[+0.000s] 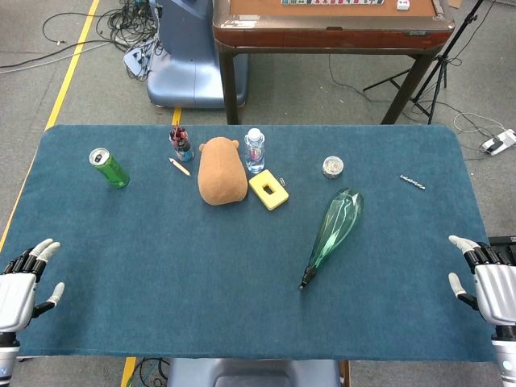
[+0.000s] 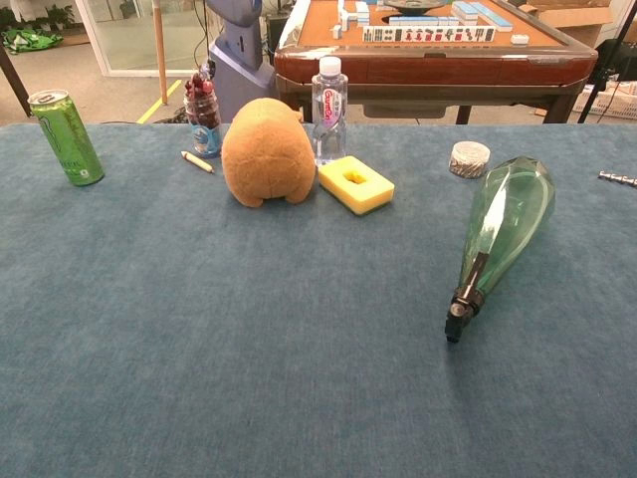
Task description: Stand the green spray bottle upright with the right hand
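On the table, green spray bottle lies flat; right hand fingers spread, empty

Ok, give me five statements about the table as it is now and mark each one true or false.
1. The green spray bottle lies on its side on the blue table. True.
2. The right hand grips the bottle. False: it is at the table's near right edge, apart from the bottle, fingers spread and holding nothing.
3. The bottle's black nozzle end points toward the robot. True.
4. The green can lies tipped over beside the yellow block. False: it stands at the far left, well away from the block.
5. The left hand holds the brown plush toy. False: it is at the near left edge, holding nothing; the toy sits untouched near the small water bottle.
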